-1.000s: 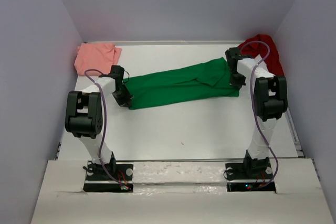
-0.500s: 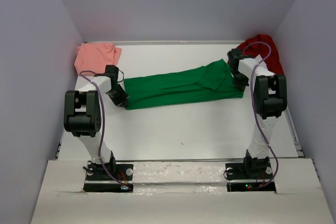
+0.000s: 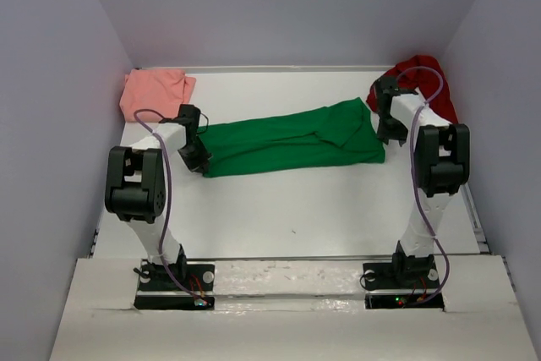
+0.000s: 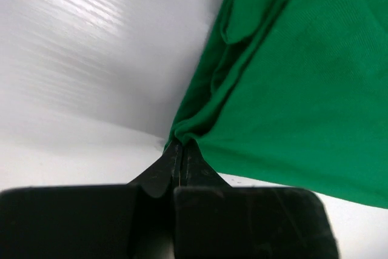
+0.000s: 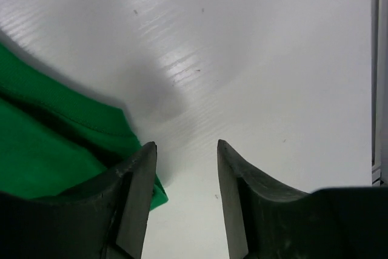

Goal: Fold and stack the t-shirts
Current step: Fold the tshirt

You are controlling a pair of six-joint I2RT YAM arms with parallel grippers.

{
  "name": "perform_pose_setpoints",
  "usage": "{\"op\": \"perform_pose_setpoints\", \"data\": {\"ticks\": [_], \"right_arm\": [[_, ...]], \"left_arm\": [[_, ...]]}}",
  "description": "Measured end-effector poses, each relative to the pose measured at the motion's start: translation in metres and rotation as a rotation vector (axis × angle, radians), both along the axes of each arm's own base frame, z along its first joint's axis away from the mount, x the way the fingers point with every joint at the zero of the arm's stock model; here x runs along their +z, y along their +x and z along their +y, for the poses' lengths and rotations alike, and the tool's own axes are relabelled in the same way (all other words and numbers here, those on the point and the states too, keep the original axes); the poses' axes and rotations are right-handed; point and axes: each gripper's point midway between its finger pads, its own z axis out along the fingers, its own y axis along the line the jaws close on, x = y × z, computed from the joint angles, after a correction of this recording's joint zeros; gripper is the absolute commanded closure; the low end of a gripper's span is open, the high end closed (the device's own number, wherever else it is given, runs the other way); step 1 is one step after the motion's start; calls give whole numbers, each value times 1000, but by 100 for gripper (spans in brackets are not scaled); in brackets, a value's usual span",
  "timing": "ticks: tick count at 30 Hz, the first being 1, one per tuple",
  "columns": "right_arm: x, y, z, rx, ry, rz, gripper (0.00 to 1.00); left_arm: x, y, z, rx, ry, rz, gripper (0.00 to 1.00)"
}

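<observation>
Your left claw [image 4: 179, 150] is pinched tight on the left end of the bright green cloth t-shirt [image 3: 287, 137], which lies across the white table [image 3: 296, 209]. Your right claw [image 5: 185, 150] gapes empty just beside the shirt's right edge, perhaps brushing it.

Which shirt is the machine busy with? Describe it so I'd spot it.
Look at the middle of the white table. Stretched across it from side to side lies the bright green t-shirt, one end pinched by the left tool. The salmon-pink t-shirt and dark red t-shirt sit apart in the far corners.
</observation>
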Motion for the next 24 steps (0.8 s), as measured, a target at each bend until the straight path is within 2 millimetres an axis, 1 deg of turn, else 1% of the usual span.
{"op": "perform_pose_setpoints", "data": {"ticks": [5, 6, 8, 9, 11, 14, 17, 18, 21, 24], "right_arm": [[26, 3, -1, 15, -1, -58, 46], [29, 4, 0, 20, -1, -66, 47], [38, 8, 3, 38, -1, -86, 47], [43, 10, 7, 58, 5, -94, 47], [47, 17, 21, 111, 31, -110, 47], [49, 24, 49, 195, 90, -118, 48], [52, 30, 84, 287, 185, -131, 48], [53, 32, 92, 307, 198, -135, 48], [56, 38, 108, 351, 225, -145, 48], [55, 44, 113, 365, 236, -149, 48]], "left_arm": [[5, -6, -12, -33, 103, -15, 96], [6, -7, -17, -45, 118, -20, 96], [6, -10, -26, -63, 136, -21, 94], [6, -12, -29, -69, 143, -20, 92], [6, -15, -34, -71, 153, -19, 90], [10, -14, -31, -47, 174, -31, 88], [22, -13, -24, -9, 202, -64, 87], [27, -13, -22, 1, 209, -76, 87], [37, -13, -16, 26, 232, -97, 87], [39, -15, -10, 43, 261, -90, 88]]}}
